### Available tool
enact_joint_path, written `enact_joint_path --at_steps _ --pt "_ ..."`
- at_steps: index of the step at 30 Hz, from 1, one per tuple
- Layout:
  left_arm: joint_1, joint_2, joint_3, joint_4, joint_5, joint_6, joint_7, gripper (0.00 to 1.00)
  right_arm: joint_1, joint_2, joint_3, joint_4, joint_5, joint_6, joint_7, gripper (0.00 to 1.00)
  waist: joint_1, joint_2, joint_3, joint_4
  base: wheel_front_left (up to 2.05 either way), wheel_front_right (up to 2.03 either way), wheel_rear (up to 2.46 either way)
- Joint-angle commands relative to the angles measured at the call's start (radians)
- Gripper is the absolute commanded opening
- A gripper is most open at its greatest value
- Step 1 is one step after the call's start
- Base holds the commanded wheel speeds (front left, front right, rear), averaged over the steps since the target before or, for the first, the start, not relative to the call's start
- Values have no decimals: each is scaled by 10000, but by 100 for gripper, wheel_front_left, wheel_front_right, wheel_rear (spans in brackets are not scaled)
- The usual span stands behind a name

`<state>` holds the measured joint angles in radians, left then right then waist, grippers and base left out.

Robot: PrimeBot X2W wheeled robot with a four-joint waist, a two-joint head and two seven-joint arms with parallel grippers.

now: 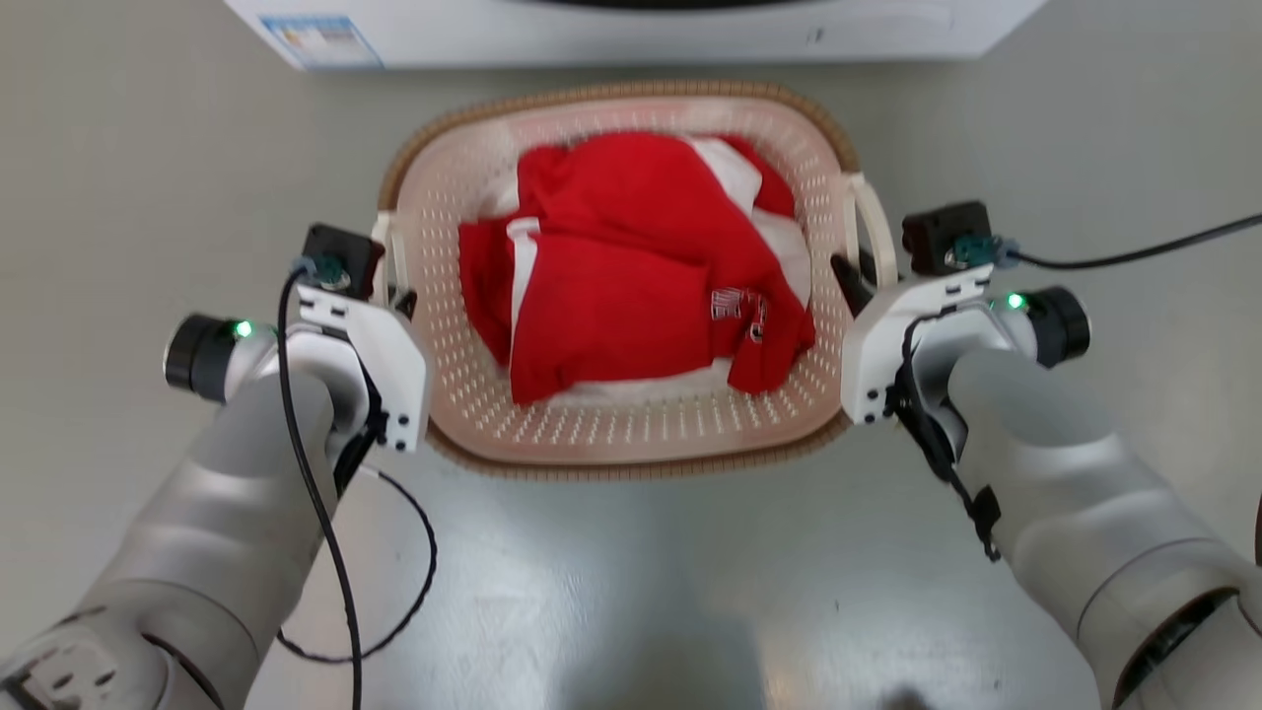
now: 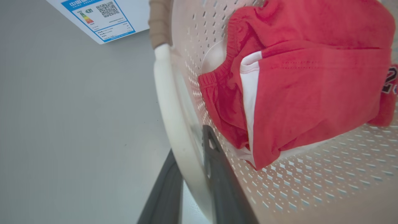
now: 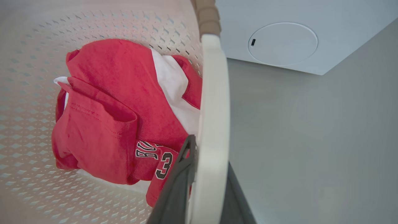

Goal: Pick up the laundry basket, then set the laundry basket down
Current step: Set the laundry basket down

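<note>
**Both handles gripped: notes for a level lift**

Location: the laundry basket (image 1: 631, 434) is on the grey floor (image 1: 631, 592), just in front of the washer (image 1: 631, 30). Red and white clothes (image 1: 631, 276) are heaped inside it. I cannot tell whether its base is off the floor.

Grip: my left pincer (image 2: 189, 143) is closed on the white left handle (image 2: 168, 102), one finger inside the perforated wall and one outside. My right pincer (image 3: 210, 152) clamps the right handle (image 3: 214, 93) the same way. Both sets of fingers lie tight against the plastic, with no gap visible in the wrist views.

Pose: my forearms (image 1: 246, 473) reach forward on either side of the basket, roughly mirrored. The wrists are turned inward so each pincer meets its handle from the near side.

Method, my judgement:
- Raise both arms together at one rate so the rim stays level; a tilt would slide the clothes to one side.
- The handles are thin and smooth, so slip is the main risk. Move slowly and do not pull the arms apart.
- Lower it straight down, and open only once the base rests flat.
</note>
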<state>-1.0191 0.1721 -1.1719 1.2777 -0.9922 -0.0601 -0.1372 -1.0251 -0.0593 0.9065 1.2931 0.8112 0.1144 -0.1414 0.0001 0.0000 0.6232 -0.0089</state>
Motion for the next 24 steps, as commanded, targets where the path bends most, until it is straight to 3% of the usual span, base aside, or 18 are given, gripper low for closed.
enact_joint_path --at_steps 1,14,24 --pt "-512 495 130 81 161 182 -239 0 94 91 81 -49 -253 163 -134 0 0 0 698 -23 0 0 0" --pt "-1197 601 60 105 227 33 -377 0 -57 91 -887 -25 -1049 163 -190 0 0 0 1844 -107 0 0 0" --pt "-1444 656 40 117 253 165 -593 0 -208 91 -1705 -24 -1869 163 -160 0 0 0 2300 -99 0 0 0"
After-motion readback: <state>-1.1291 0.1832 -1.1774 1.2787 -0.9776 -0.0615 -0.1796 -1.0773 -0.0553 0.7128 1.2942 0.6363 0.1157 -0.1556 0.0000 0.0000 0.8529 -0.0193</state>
